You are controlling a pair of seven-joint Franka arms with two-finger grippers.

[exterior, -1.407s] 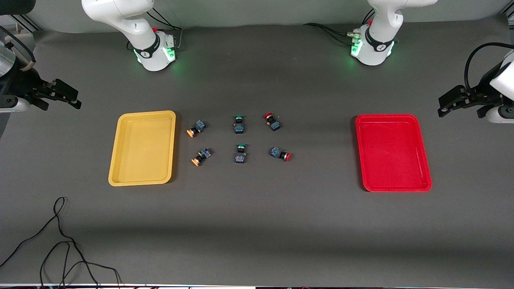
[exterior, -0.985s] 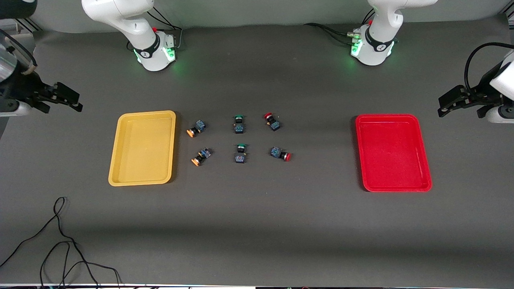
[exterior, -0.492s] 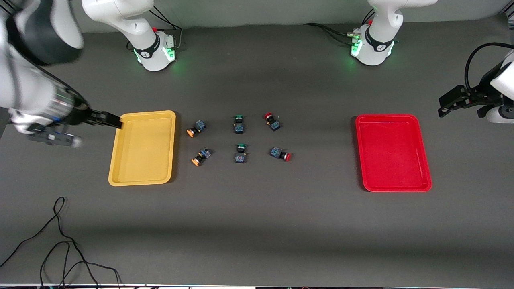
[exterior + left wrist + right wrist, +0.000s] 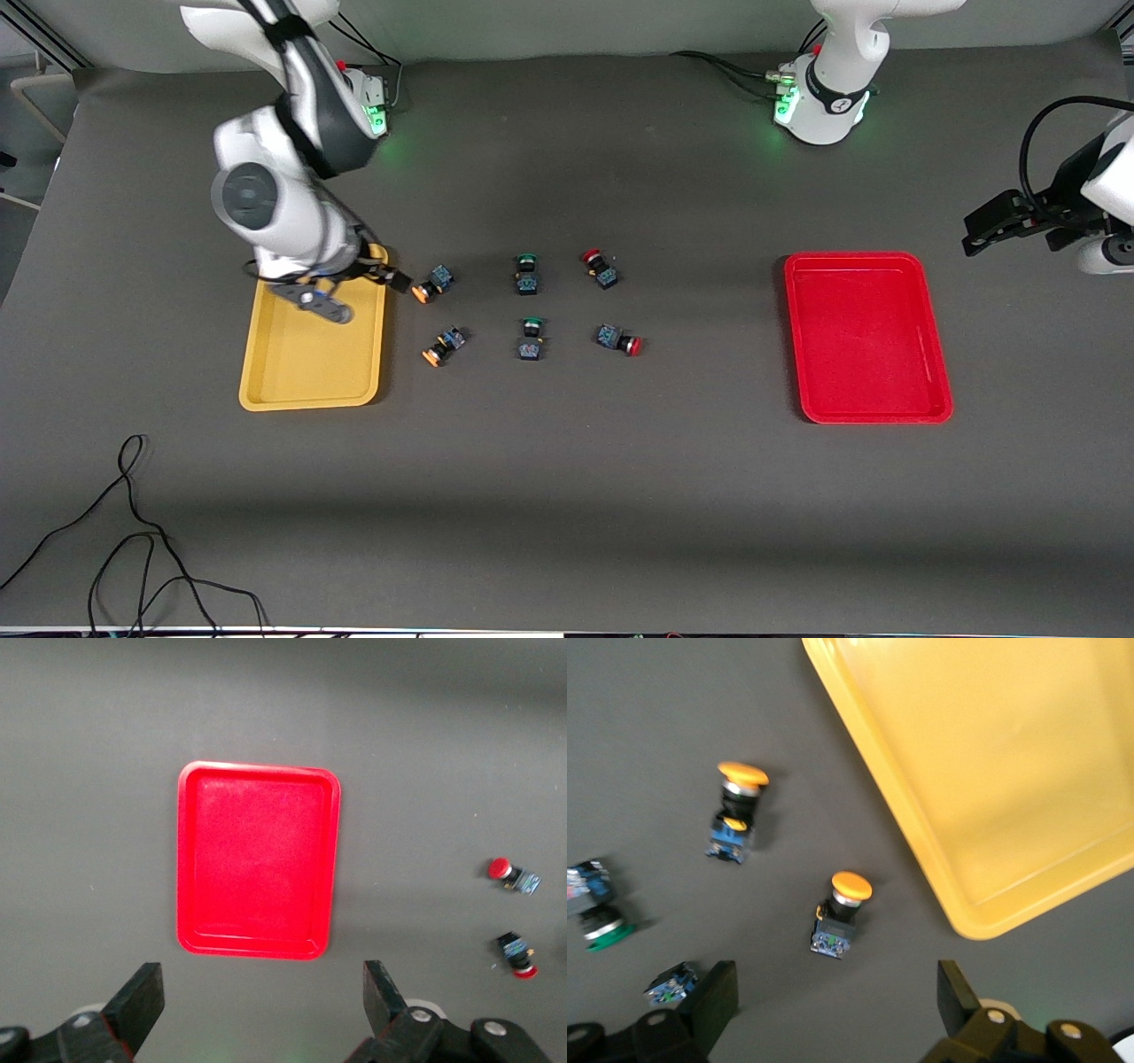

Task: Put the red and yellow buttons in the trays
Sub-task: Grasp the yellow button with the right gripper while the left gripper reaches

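Two yellow-capped buttons point(image 4: 431, 283) point(image 4: 442, 346) lie beside the yellow tray point(image 4: 310, 377). Two red-capped buttons point(image 4: 601, 268) point(image 4: 618, 340) lie toward the red tray point(image 4: 868, 337). Both trays hold nothing. My right gripper point(image 4: 394, 278) is open and empty over the yellow tray's edge, next to the farther yellow-capped button. Its wrist view shows the open gripper point(image 4: 833, 1001) above a yellow-capped button point(image 4: 842, 914), the other one point(image 4: 740, 806) and the tray point(image 4: 992, 753). My left gripper point(image 4: 1010, 217) waits open past the red tray point(image 4: 257, 859), with both red buttons point(image 4: 509, 875) point(image 4: 518, 955) in its wrist view.
Two green-capped switches point(image 4: 527, 273) point(image 4: 531, 338) lie between the yellow and red pairs. A black cable point(image 4: 133, 532) loops on the table near the front edge at the right arm's end. The arm bases stand along the back.
My right arm has swung in from off the table's end, across the yellow tray, to beside the yellow-capped buttons. The left arm has barely moved. No button has moved.
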